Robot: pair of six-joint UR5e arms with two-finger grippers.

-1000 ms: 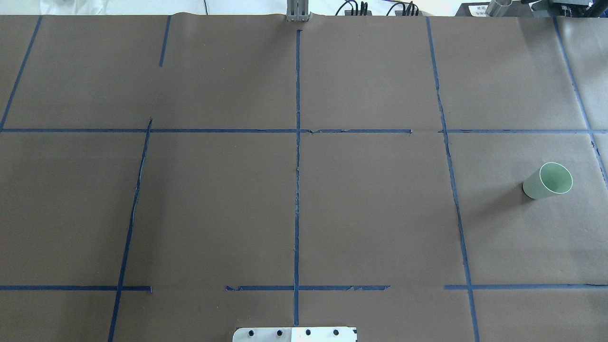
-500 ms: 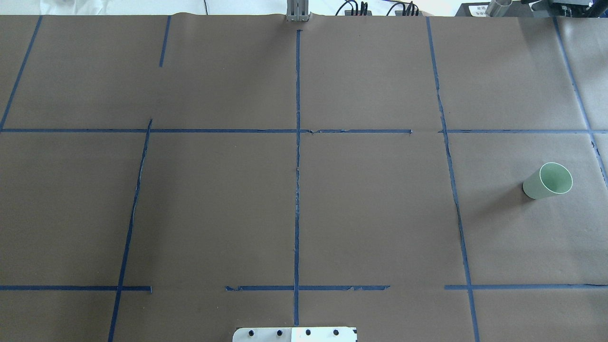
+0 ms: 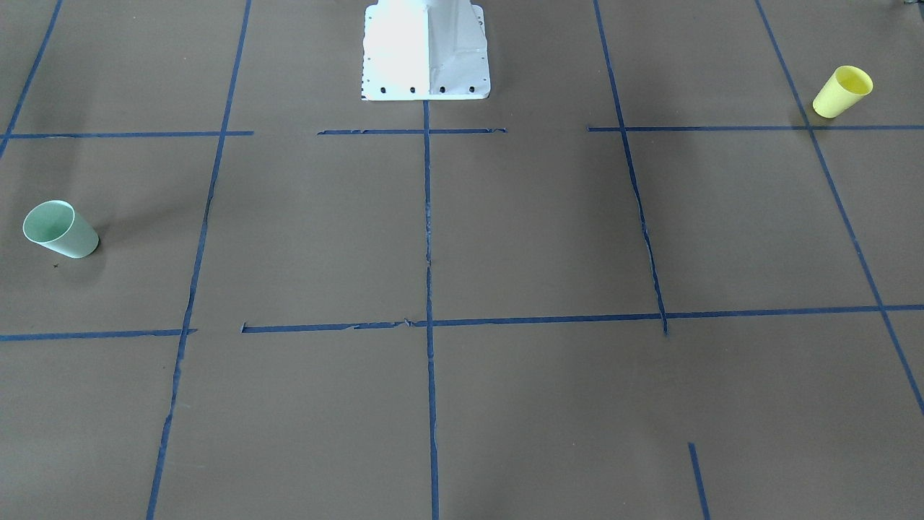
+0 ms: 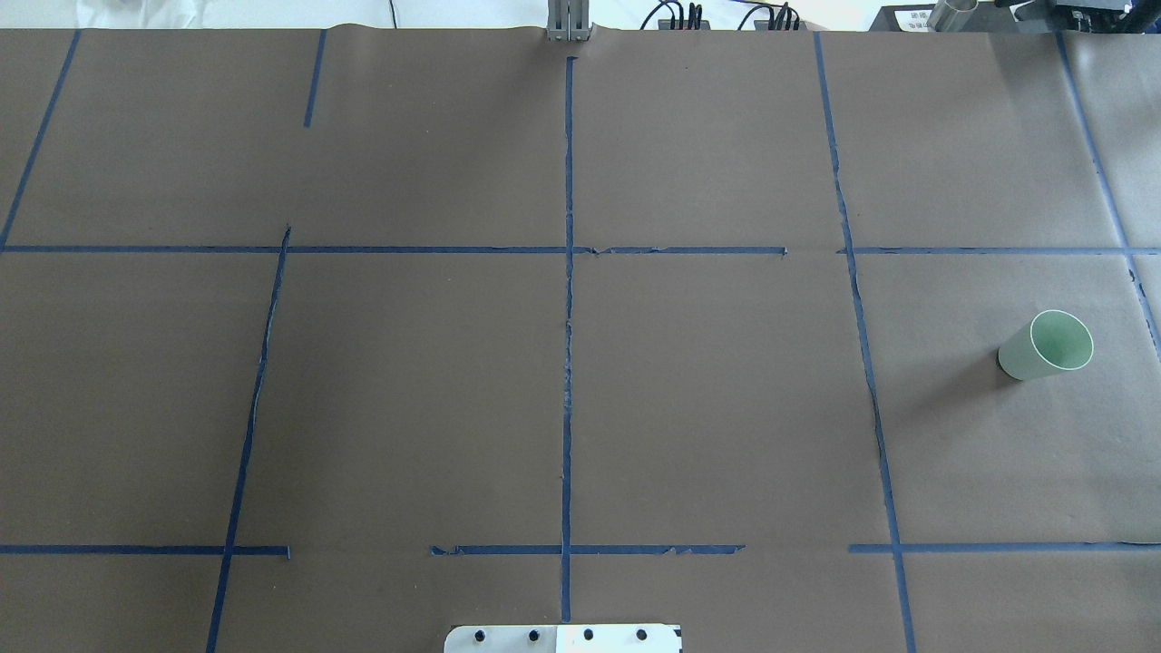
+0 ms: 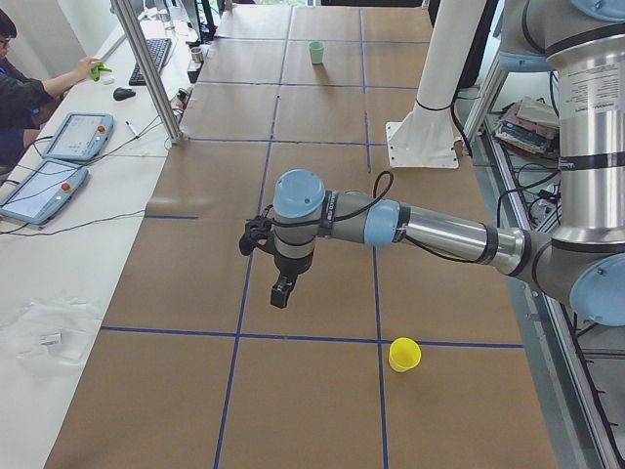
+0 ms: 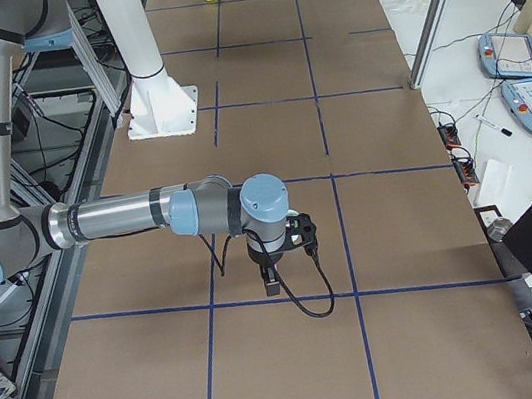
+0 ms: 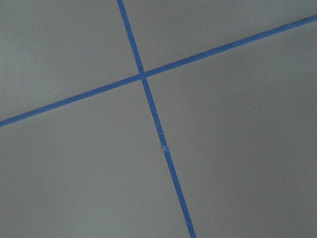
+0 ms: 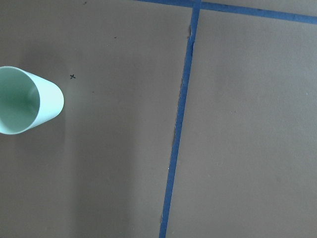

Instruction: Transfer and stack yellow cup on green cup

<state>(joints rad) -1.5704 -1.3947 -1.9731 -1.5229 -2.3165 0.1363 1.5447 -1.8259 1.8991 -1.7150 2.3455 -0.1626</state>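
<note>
Standing upright, well apart on the counter [image 3: 541,231]: one smooth, tapered yellow cup [image 3: 842,91] at the robot's far left, one pale green cup [image 3: 59,229] at its right. Whether the left claw [image 5: 281,291] or right claw [image 6: 272,282] is open, I cannot tell.

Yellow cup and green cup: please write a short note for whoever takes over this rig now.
Left gripper: above the table, off both cups; open or shut cannot be told. Right gripper: the same.
Bright yellow plastic cup: upright at the robot's left end. Pale mint-green plastic cup: upright at its right end.
Done: nothing.
To do: grasp the yellow one, carry it across, stack it on the green one.
</note>
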